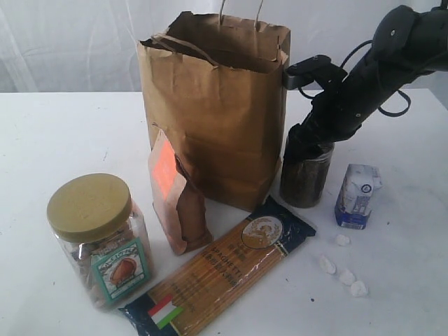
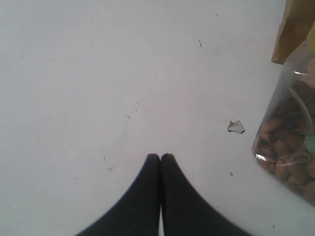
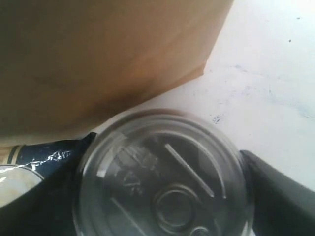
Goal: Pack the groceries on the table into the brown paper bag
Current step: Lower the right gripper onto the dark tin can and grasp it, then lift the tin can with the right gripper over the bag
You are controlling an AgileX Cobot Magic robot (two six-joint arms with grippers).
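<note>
One brown paper bag (image 1: 217,112) is seen standing upright and open near the middle of the table (image 1: 63,133). One gold-lidded clear jar (image 1: 98,238) is set at the front left. One small brown pouch (image 1: 176,199) with an orange label is stood tilted left against the front of the bag. One long spaghetti pack (image 1: 224,273) is laid flat in front of the bag. One dark tin (image 1: 306,180) is stood on the table just beside the bag's right side. One white-blue carton (image 1: 357,196) is stood to the right of the tin, a little apart from it. Four small white lumps (image 1: 347,277) are scattered on the table in front of the carton. Two grippers are shown. The right gripper (image 1: 308,145) is placed down over the top of the tin. In the right wrist view its fingers (image 3: 278,194) are spread wide, one on each side of the tin's clear lid (image 3: 162,167). It cannot be told whether the tin is squeezed or only touched. The left gripper (image 2: 160,158) is closed tight, with its two tips pressed together. Nothing is held in it. It is held above bare table, with the jar near it on one side.
</note>
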